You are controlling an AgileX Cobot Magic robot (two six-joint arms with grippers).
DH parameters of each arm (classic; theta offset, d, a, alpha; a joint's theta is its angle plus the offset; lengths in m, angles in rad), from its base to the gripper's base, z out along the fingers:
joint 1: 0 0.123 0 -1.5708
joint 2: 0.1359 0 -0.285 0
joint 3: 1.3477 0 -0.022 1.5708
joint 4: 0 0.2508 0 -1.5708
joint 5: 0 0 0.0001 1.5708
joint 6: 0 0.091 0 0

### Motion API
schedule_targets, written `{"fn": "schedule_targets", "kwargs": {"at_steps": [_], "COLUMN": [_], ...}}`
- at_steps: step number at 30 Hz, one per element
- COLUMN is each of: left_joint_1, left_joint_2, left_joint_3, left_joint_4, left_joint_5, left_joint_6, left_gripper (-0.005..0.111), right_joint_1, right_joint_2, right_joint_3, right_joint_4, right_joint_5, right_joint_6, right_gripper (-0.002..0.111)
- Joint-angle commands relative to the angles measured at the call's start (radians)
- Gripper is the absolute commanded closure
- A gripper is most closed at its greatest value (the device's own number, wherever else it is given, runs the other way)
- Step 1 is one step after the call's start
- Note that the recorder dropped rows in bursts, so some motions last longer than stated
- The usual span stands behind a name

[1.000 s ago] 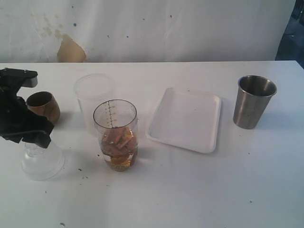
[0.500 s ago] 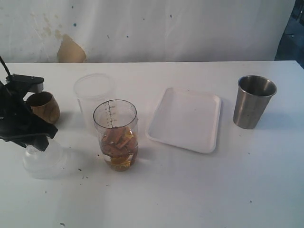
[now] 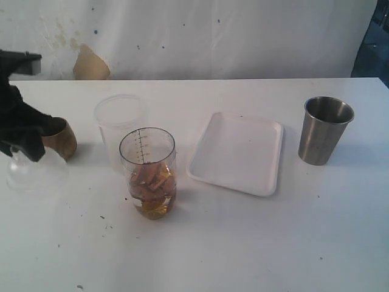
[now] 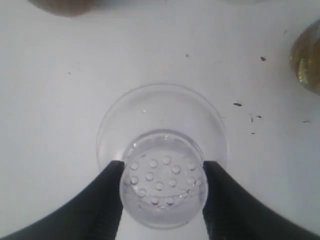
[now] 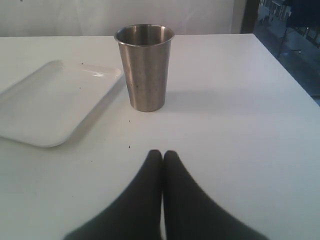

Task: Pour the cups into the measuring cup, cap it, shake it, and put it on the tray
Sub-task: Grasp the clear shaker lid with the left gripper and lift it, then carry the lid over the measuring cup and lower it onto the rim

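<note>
White table [image 3: 243, 249], seen from the front. Nearest to us on the right side, the right gripper [image 5: 162, 156] points across the tabletop toward the far wall. Its 2 black fingers are pressed flat together, and it lies outside the exterior view.

Toward the front, left of center, the measuring cup [image 3: 148, 173] stands upright with its mouth open and its black scale facing us. Its lower half holds brownish pieces in a yellowish liquid.

To its left, at the table's left edge, the left gripper [image 4: 163, 166] pinches a clear lid [image 4: 160, 112] (a domed piece whose flat top is dotted with small holes). It holds the lid by the narrow top, with 1 finger on each side. The lid's wide rim is clear of the table.

Just behind that gripper, the wooden cup [image 3: 62, 140] stands upright, partly hidden by the black arm. A frosted plastic cup [image 3: 120, 118] stands close behind the measuring cup, slightly to the left, and the 2 overlap from our angle.

The tray [image 3: 237, 152] lies flat to the right of the measuring cup, near it but apart. Farther right, the steel tumbler [image 3: 325, 131] stands upright just beyond the tray's right edge, not touching it.

Behind everything is a white wall [image 3: 231, 36] with a brown patch [image 3: 91, 66] at the table's far edge.
</note>
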State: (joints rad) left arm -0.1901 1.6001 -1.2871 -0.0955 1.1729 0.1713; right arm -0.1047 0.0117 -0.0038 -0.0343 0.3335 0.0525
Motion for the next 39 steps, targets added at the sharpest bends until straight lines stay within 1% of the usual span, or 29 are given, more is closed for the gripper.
{"fn": "schedule_targets", "kwargs": {"at_steps": [1, 3, 8, 13, 17, 20, 24, 32, 39], "left_joint_1": [-0.04, -0.077, -0.21, -0.327, -0.393, -0.415, -0.415, -0.415, -0.415], "left_joint_2": [-0.061, -0.073, -0.069, -0.054, -0.02, 0.024, 0.063, 0.068, 0.085], "left_joint_3": [-0.121, -0.171, -0.251, -0.279, -0.279, -0.279, -0.279, -0.298, -0.299], "left_joint_4": [0.0, 0.0, 0.008, 0.012, 0.015, 0.017, 0.018, -0.006, -0.107], "left_joint_5": [0.048, 0.048, 0.048, 0.048, 0.048, 0.048, 0.048, 0.026, 0.0], "left_joint_6": [-0.028, -0.056, -0.11, -0.138, -0.146, -0.15, -0.155, -0.155, -0.088], "left_gripper": [0.107, 0.107, 0.107, 0.107, 0.107, 0.107, 0.107, 0.107, 0.107], "right_joint_1": [0.004, 0.004, 0.004, 0.004, 0.004, 0.004, 0.004, 0.004, 0.004], "right_joint_2": [-0.002, -0.002, -0.002, -0.002, -0.002, -0.002, -0.002, -0.002, -0.002], "right_joint_3": [0.004, 0.004, 0.004, 0.004, 0.004, 0.004, 0.004, 0.004, 0.004], "right_joint_4": [0.001, 0.001, 0.001, 0.001, 0.001, 0.001, 0.001, 0.001, 0.001], "right_joint_5": [-0.005, -0.005, -0.005, -0.005, -0.005, -0.005, -0.005, -0.005, -0.005], "right_joint_6": [-0.011, -0.011, -0.011, -0.011, -0.011, -0.011, -0.011, -0.011, -0.011], "right_gripper": [0.108, 0.108, 0.108, 0.108, 0.108, 0.108, 0.108, 0.108, 0.108]}}
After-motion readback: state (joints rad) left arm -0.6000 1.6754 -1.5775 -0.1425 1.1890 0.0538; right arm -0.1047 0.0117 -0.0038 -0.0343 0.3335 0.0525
